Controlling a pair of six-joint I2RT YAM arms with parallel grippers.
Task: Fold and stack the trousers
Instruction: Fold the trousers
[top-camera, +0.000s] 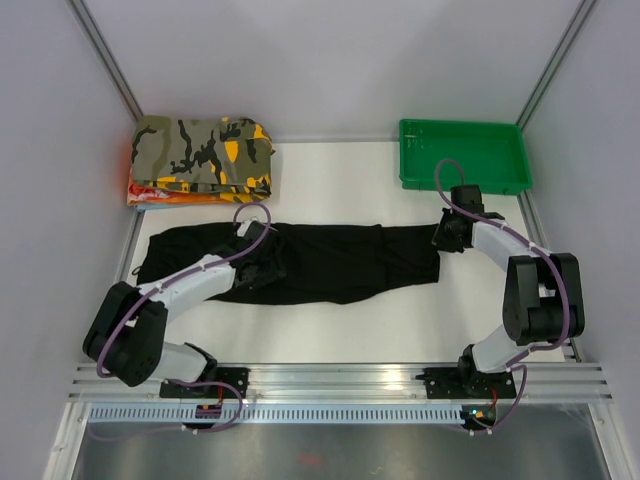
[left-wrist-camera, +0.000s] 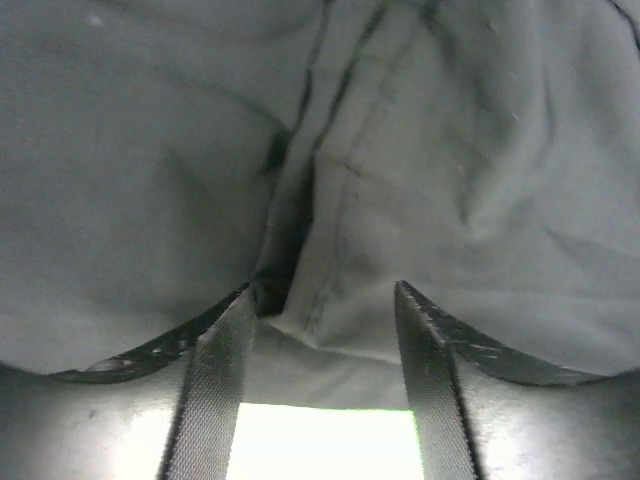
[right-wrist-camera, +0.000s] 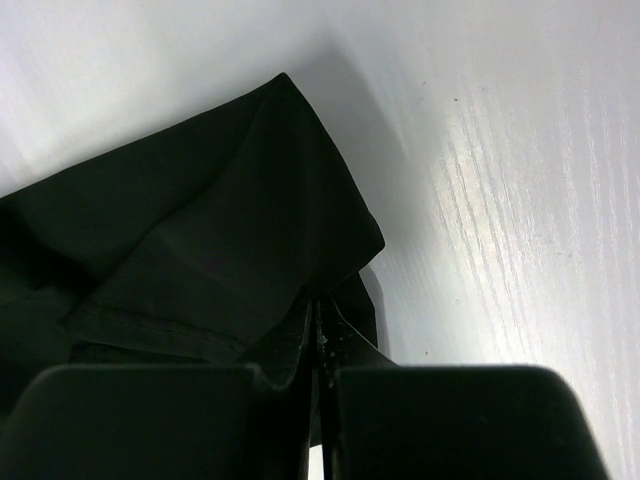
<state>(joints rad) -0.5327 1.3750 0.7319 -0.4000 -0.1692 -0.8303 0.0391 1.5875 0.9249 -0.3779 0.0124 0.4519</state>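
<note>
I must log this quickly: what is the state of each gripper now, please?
Left gripper: open, jaws astride a fold of the trousers.
Right gripper: closed, pinching the trousers' edge.

The left arm (top-camera: 200, 275) hides part of the trousers (top-camera: 340, 262) beneath it.

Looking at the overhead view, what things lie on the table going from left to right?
camouflage garment → trousers → green tray
</note>
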